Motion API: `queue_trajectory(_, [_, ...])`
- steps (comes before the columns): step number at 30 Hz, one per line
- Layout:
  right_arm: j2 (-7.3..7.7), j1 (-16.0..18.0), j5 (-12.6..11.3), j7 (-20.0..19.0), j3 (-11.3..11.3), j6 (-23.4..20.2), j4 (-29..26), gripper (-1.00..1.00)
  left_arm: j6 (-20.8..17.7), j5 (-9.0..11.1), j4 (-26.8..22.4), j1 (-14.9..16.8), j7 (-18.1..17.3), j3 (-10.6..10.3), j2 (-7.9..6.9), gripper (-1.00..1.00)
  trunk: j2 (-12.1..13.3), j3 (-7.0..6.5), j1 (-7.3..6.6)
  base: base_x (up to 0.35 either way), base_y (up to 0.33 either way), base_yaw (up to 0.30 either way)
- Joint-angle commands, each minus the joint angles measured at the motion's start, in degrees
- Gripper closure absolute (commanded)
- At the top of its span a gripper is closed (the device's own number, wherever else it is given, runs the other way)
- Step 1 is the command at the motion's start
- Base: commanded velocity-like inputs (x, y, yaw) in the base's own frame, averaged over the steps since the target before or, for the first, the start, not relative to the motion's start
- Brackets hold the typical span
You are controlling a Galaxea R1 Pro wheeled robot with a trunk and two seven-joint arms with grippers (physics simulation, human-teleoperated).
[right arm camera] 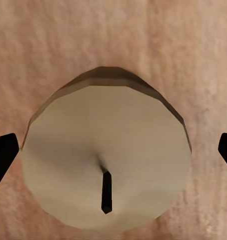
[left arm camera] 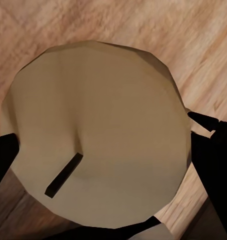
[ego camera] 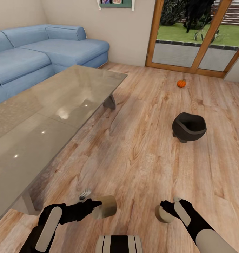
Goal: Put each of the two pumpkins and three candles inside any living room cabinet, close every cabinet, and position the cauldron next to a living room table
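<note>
Each of my grippers carries a candle low over the wood floor. My left gripper (ego camera: 94, 207) is shut on a stubby beige candle (ego camera: 106, 206) that lies sideways. Seen from the left wrist, the candle (left arm camera: 98, 135) shows its wick end, with dark fingers (left arm camera: 213, 160) at its sides. My right gripper (ego camera: 167, 209) is shut on a second candle (ego camera: 161, 214). From the right wrist that candle (right arm camera: 106, 165) also shows its wick end, fingertips (right arm camera: 3, 155) at the frame edges. A small orange pumpkin (ego camera: 181, 83) lies far ahead near the glass door. The black cauldron (ego camera: 188, 127) stands on the floor ahead to the right.
A long glass-topped table (ego camera: 52, 116) runs along my left, one leg (ego camera: 28, 202) close to my left arm. A blue sofa (ego camera: 35, 56) stands behind it. A wood-framed glass door (ego camera: 200, 38) is in the far wall. Open floor lies between the table and the cauldron.
</note>
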State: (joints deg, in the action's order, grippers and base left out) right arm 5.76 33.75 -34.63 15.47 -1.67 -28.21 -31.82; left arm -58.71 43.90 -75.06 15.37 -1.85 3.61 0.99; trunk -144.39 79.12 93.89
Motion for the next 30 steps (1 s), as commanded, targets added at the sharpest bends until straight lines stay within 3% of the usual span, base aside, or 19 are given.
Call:
queue_trajectory(1, [-0.02, 0.0, 0.0, 0.0, 0.0, 0.0, 0.0, -1.00, 0.0, 0.0, 0.0, 0.0, 0.0, 0.0, -0.01, 1.00, 0.0, 0.22, 0.03, 0.000, 0.000, 0.000])
queue_trajectory(4, [-0.07, 0.0, 0.0, 0.0, 0.0, 0.0, 0.0, -1.00, 0.0, 0.0, 0.0, 0.0, 0.0, 0.0, 0.03, 1.00, -0.1, 0.89, 0.10, 0.000, 0.000, 0.000])
queue_trajectory(30, [-0.22, 0.0, 0.1, -0.1, -0.1, 0.0, 0.0, -1.00, -0.1, 0.0, 0.0, 0.0, 0.0, 0.0, -0.02, 1.00, -0.1, 1.55, 0.18, 0.000, 0.000, 0.000])
